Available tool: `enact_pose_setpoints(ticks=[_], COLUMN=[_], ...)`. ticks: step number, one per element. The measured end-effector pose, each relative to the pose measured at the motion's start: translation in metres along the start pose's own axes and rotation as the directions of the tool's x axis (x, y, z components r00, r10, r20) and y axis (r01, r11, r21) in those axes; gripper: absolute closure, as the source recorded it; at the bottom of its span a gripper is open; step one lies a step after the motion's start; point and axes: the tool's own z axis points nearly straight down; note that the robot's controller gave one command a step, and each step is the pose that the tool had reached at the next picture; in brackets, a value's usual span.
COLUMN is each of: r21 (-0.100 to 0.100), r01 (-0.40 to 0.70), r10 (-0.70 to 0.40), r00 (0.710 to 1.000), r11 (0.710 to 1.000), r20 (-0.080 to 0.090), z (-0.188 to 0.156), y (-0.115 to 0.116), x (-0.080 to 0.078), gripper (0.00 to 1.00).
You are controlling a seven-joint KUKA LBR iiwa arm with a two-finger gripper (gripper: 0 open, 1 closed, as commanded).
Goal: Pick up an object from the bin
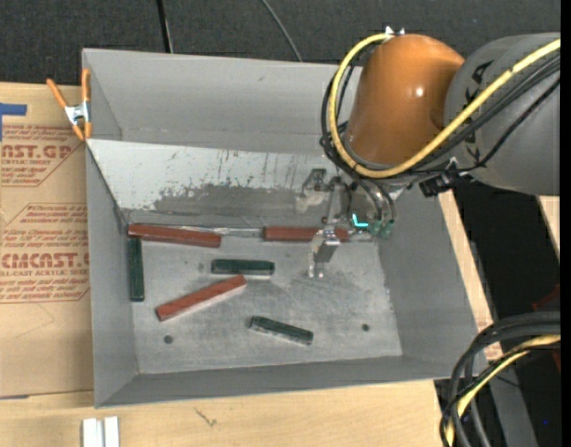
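My gripper point(320, 252) hangs low over the back right part of the bin floor, under the orange wrist cover. A short red-brown stick point(290, 234) lies flat just to its left, its right end reaching up to the gripper. Whether the two touch is hidden. A dark green stick point(243, 267) lies a little further left and nearer the front. Another dark green stick point(280, 331) rests toward the front, below the gripper.
A long red-brown stick point(173, 236) lies along the back left. A third red-brown stick point(201, 298) lies slanted at mid-left. A dark green stick point(136, 270) lies lengthwise by the left wall. The arm covers the bin's back right corner.
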Motion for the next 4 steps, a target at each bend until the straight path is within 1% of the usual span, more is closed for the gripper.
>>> enact_pose_setpoints(ticks=[1,2,3,4], r21=[0.0,-0.002,0.0,-0.006], r01=[0.0,-0.069,-0.134,-0.091], r10=[0.0,0.069,0.134,0.091], r00=[1.0,0.998,0.991,0.996], r11=[1.0,0.998,0.991,0.996], r20=[0.007,0.013,0.007,0.024], z=[-0.004,0.043,0.088,0.144], y=[0.0,-0.003,0.049,0.032], x=[-0.002,-0.004,0.004,0.005], gripper=[0.0,0.0,0.0,1.0])
